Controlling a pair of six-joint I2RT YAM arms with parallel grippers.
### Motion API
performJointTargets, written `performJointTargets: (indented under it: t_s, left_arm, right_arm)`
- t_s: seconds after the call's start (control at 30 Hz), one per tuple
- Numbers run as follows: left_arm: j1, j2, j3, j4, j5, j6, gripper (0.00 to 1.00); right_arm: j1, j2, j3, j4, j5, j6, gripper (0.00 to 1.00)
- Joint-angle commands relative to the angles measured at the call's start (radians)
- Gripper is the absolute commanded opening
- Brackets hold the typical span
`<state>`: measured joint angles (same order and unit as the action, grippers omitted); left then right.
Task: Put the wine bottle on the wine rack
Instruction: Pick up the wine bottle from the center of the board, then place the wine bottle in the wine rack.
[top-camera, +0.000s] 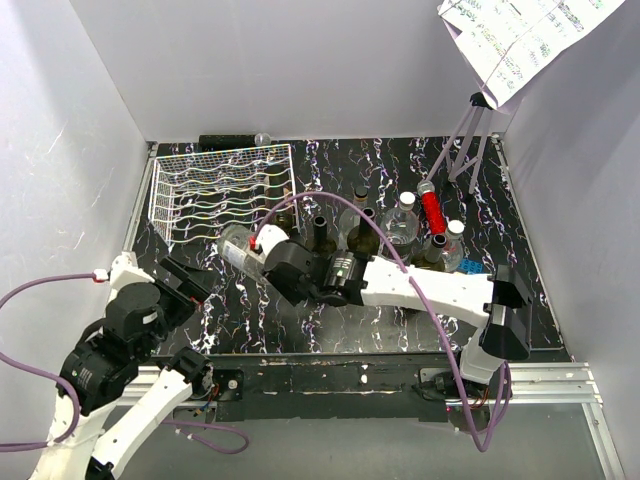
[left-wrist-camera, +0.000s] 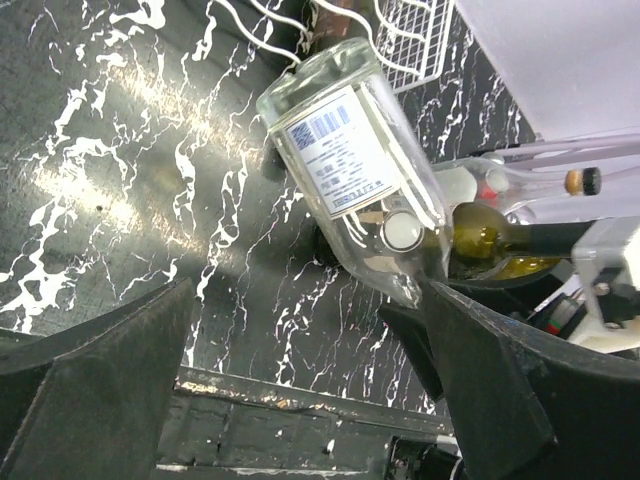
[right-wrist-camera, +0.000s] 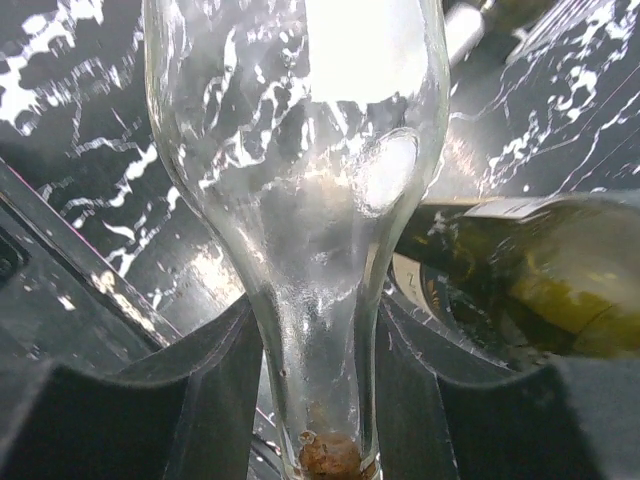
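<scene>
Black white-veined table (top-camera: 250, 318): white wire rack (top-camera: 222, 190) back left, upright bottles (top-camera: 402, 224) clustered centre-right, stand legs (top-camera: 466, 150) back right.

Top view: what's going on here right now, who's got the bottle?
The right gripper is shut on the neck of the clear wine bottle, holding it tipped on its side just in front of the wine rack. A bottle is already in the rack's right end. The left gripper hangs open nearby, holding nothing. The other bottles stand in a cluster mid-table.
</scene>
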<state>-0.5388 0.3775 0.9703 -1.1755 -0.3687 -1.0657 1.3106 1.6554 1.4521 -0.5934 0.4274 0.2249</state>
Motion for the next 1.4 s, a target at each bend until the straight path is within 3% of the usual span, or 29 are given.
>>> performJointTargets:
  t_s: [0.0, 0.33, 0.77, 0.97, 1.37]
  left_arm:
    - [0.002, -0.009, 0.054, -0.023, -0.052, 0.036, 0.98]
    - [0.002, 0.029, 0.088, -0.003, -0.053, 0.072, 0.98]
    - [0.002, 0.047, 0.113, -0.010, -0.039, 0.072, 0.98]
    - [0.002, 0.054, 0.093, -0.016, -0.022, 0.053, 0.98]
    - [0.002, 0.063, 0.068, -0.044, 0.016, 0.026, 0.98]
  right_arm:
    - [0.006, -0.088, 0.192, 0.245, 0.126, 0.004, 0.01]
    - [-0.002, -0.019, 0.421, 0.201, 0.168, -0.045, 0.01]
    - [-0.146, 0.280, 0.855, 0.126, 0.185, -0.082, 0.01]
    - [-0.209, 0.357, 0.890, 0.162, 0.224, -0.094, 0.01]
    - [-0.211, 0.506, 0.949, 0.263, 0.438, -0.136, 0.01]
